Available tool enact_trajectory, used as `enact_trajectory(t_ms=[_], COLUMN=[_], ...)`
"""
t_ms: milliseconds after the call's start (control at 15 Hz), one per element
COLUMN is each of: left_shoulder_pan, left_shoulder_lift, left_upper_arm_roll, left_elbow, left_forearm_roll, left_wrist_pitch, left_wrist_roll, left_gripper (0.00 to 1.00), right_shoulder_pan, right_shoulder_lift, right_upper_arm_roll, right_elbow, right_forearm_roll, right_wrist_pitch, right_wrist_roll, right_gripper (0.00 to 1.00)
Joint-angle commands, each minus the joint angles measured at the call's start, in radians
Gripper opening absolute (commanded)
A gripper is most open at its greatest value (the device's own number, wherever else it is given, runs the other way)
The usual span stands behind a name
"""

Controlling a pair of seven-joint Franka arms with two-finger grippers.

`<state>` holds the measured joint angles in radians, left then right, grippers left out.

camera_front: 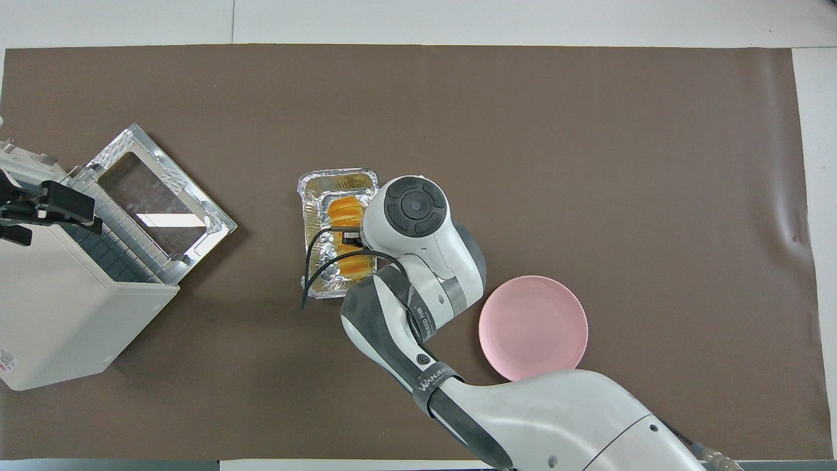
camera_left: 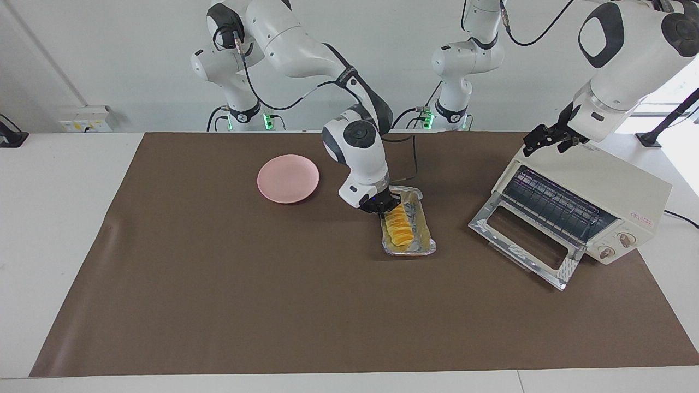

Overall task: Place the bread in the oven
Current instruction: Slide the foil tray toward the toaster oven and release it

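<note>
The ridged golden bread [camera_left: 398, 228] [camera_front: 345, 210] lies in a crinkled foil tray [camera_left: 420, 248] [camera_front: 337, 176], which sits low at the mat between the pink plate and the oven. My right gripper [camera_left: 386, 207] [camera_front: 348, 237] is shut on the tray's long wall, on the side toward the right arm's end. I cannot tell whether the tray rests on the mat. The cream oven [camera_left: 600, 191] [camera_front: 59, 314] stands at the left arm's end with its glass door [camera_left: 524, 240] [camera_front: 157, 196] dropped open and the rack showing. My left gripper [camera_left: 549, 139] [camera_front: 39, 206] waits open over the oven's top.
A round pink plate [camera_left: 288, 178] [camera_front: 533, 327] lies on the brown mat [camera_left: 218, 300], toward the right arm's end and nearer to the robots than the tray. The right arm's cable hangs beside the tray.
</note>
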<state>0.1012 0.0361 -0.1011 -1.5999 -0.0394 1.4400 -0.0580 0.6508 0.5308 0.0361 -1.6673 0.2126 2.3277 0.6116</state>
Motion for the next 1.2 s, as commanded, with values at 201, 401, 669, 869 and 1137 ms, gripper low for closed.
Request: enact_trajectory(t_ms=[201,401,669,869,1137], left_shoulder_pan=[0.003,0.003,0.003,0.003,-0.009], left_shoulder_lift=[-0.024,-0.025,-0.024,-0.03,-0.041], left_upper_arm_roll=[-0.003,-0.003,-0.003,-0.005,-0.009], left_elbow=[-0.022,-0.022,-0.022,-0.022,-0.025], left_forearm_roll=[0.016,0.016,0.016,0.016,0.016], left_wrist_pitch=[0.017,0.017,0.017,0.003,0.022], left_wrist_roll=[0.001,0.001,0.001,0.003,0.0], left_gripper=[1.0,1.0,1.0,1.0,1.0], right_shoulder_pan=[0.004,-0.011,-0.129,-0.255,-0.44], right_shoulder_lift=[-0.061,-0.066,-0.211,-0.334,-0.465], right_upper_arm_roll=[-0.001,-0.005,-0.016,-0.016,-0.018], right_elbow=[-0.091,-0.03,-0.023,-0.023,-0.029], right_forearm_roll=[0.022,0.053,0.053,0.048,0.033], right_wrist_pitch=[0.042,-0.026,-0.152,-0.31,-0.54], right_wrist_roll=[-0.035,-0.01,-0.022,-0.082,-0.364], right_gripper=[1.0,1.0,1.0,1.0,1.0])
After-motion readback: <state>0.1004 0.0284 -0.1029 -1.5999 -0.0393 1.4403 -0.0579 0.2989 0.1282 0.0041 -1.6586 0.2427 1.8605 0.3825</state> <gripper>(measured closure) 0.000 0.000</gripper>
